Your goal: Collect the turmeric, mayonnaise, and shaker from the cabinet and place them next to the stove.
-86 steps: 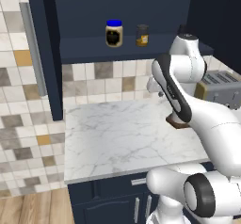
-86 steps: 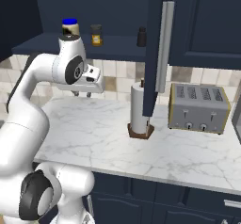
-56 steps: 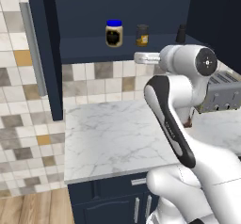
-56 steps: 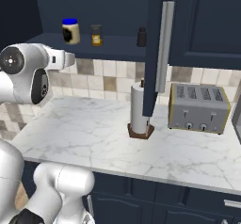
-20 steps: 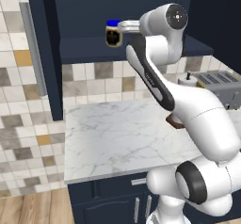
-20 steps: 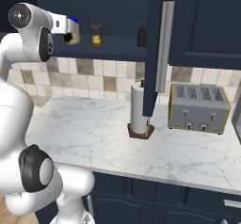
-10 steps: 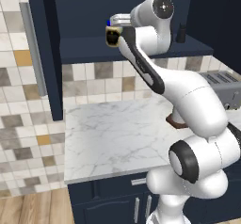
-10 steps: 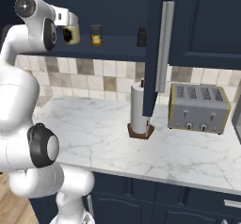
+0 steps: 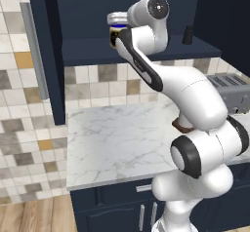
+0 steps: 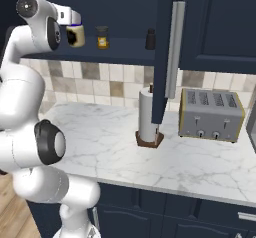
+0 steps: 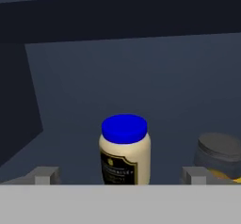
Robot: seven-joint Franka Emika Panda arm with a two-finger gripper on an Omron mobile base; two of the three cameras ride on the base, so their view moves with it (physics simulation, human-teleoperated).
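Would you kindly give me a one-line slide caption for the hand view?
Open gripper lined up on the blue-lidded mayonnaise jar on the cabinet shelf, turmeric jar beside it.

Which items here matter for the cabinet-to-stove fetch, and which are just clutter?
Job:
- mayonnaise, ahead between the open gripper's fingertips
- turmeric, beside it
- shaker, same shelf
- cabinet, door open

Lying about:
- toaster
- paper towel roll
- marble counter
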